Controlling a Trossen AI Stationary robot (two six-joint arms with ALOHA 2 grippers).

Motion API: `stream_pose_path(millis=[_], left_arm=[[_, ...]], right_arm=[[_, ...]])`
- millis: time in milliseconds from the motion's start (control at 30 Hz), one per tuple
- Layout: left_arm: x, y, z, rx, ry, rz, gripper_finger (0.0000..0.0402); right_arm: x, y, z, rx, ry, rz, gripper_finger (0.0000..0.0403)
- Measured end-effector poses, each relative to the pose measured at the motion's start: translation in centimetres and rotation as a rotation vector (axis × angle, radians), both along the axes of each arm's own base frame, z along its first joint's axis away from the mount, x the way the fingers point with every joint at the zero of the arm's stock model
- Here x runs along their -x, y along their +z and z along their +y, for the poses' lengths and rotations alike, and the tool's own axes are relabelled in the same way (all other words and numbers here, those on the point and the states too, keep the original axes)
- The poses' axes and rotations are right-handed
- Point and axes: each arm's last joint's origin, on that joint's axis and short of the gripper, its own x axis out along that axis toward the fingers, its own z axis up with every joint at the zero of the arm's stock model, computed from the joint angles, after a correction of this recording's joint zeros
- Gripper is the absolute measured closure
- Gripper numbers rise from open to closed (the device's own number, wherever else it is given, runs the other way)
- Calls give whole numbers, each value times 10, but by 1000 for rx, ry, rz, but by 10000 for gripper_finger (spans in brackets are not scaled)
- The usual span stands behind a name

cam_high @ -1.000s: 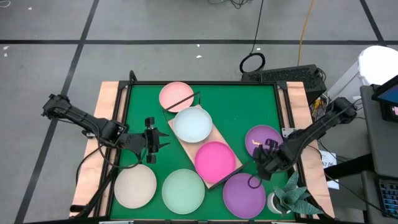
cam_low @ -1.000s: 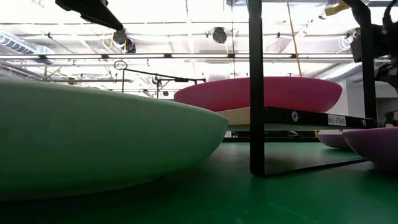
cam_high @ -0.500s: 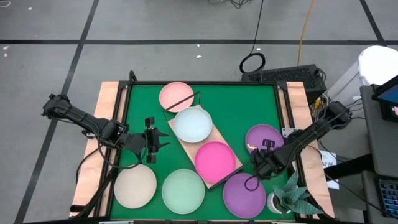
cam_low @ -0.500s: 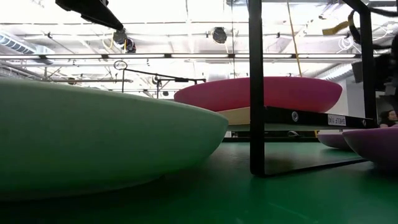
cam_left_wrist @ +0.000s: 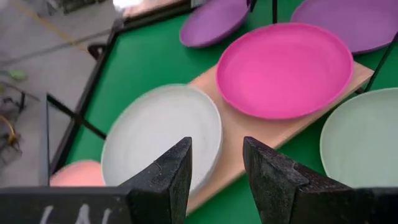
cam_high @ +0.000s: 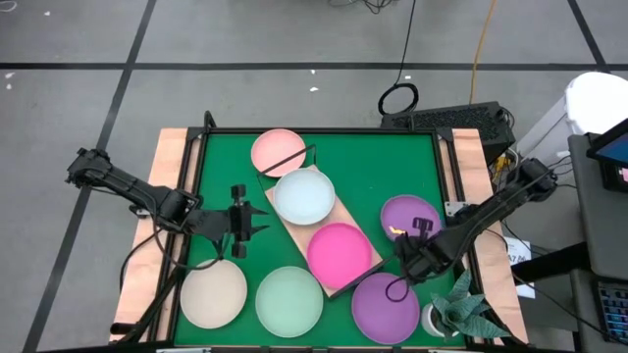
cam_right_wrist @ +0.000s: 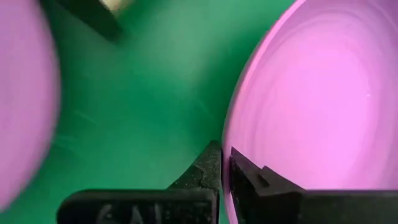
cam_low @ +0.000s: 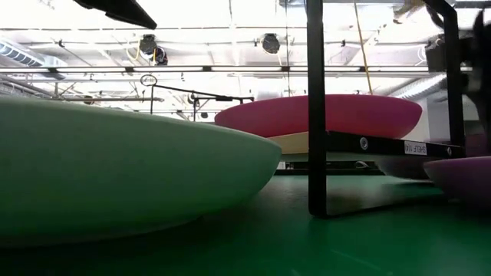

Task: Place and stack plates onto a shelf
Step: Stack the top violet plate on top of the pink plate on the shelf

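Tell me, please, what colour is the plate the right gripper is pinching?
Purple plate, best seen in the right wrist view.

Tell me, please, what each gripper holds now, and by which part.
The right gripper is shut on the rim of a purple plate. The left gripper holds nothing.

Green mat (cam_high: 221, 157) carries the shelf (cam_high: 345, 213) and seven plates (cam_high: 288, 299)

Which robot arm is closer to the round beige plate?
Left. The left gripper hovers high up and to the side of the round beige plate; the right gripper is across the table, fingers shut on a purple plate's rim.
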Motion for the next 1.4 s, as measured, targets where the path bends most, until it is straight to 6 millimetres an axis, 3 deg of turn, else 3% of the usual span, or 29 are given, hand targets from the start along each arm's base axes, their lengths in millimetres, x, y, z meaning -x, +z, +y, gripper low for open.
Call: stream_pose_path(millis=[200,467,733,1033,1400], left_arm=[[-3,5,-1,-71,-56,-39,252],[-4,7,-2,-134,-96,-48,252],[-24,13,-5,-174,-125,-64,252],[-75,27,-14,-323,-174,69,252],[-128,23,-42,-560,-382,270,252]], right_arm=[[-11,41,5,68,183,-27,401],[-12,81,-3,167,252,33,402],[-30,114,-6,210,593,-2,402],[-62,127,-9,299,1032,-144,402],[-81,131,-25,196,1230,-249,403]])
